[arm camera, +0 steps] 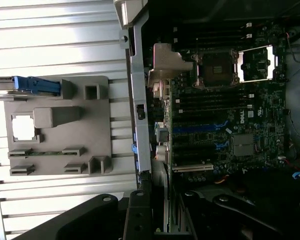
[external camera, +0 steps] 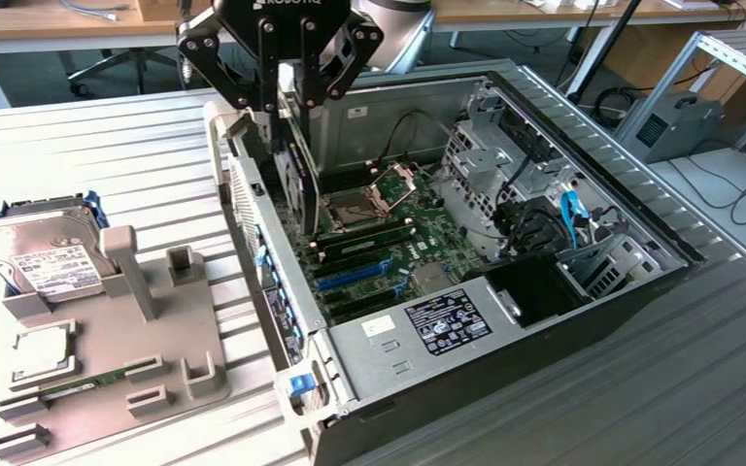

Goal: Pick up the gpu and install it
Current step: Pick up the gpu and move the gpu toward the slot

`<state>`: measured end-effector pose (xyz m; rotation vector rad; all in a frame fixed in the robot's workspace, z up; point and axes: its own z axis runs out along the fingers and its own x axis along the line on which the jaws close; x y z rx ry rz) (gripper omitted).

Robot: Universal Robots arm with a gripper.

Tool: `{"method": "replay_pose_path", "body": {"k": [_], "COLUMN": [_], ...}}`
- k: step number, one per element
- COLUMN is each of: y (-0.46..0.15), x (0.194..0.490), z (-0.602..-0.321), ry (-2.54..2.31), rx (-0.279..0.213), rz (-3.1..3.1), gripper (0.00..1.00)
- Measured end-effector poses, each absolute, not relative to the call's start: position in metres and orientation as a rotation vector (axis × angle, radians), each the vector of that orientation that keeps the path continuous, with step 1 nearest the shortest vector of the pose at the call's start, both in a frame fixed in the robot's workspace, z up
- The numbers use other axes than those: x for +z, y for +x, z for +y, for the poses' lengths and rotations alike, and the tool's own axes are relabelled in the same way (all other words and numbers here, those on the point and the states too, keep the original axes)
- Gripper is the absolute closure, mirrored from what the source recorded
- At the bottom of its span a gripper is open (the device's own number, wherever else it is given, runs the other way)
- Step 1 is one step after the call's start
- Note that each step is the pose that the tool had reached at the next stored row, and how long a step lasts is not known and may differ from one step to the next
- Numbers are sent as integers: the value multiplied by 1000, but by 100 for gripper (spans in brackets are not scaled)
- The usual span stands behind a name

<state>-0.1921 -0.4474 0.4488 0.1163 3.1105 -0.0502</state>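
Mobo slots [external camera: 357,278] open from above; case wall [external camera: 249,209] tight by gpu [external camera: 299,175], cables [external camera: 538,229] opp. side.

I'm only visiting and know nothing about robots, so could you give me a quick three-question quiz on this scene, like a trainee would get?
1. True or false: the end effector is gripping the gpu.
2. Where is the hard drive? A) in the end effector; B) on the gray holder tray beside the computer case; C) on the floor.
3. Fill in: the long slots on the motherboard are coloured ____.
Key: 1 true; 2 B; 3 mostly black.
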Motion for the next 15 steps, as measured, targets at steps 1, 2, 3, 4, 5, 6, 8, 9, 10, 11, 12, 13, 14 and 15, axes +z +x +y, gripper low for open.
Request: {"method": "replay_pose_path", "body": {"k": [1, 2, 3, 4, 5, 6, 8, 9, 10, 11, 12, 13, 14, 15], "y": [-191, -191, -190, -190, -189, -188, -186, -185, -184, -184, -183, -182, -181, -181], "x": [449, 449, 449, 449, 449, 448, 448, 448, 448, 448, 448, 448, 448, 447], "z": [-447, -447, -447, -447, -447, -447, -447, -447, -447, -447, -447, -447, -447, -447], "ry": [116, 116, 116, 116, 116, 116, 116, 116, 116, 116, 116, 116, 116, 116], "rx": [-51, -51, -52, -52, -53, -53, -56, -57, -57, -58, -58, -59, -60, -60], "rz": [3110, 3110, 3110, 3110, 3110, 3110, 3110, 3110, 3110, 3110, 3110, 3110, 3110, 3110], "gripper": [74, 74, 74, 74, 74, 74, 74, 74, 74, 74, 74, 74, 74, 74]}}
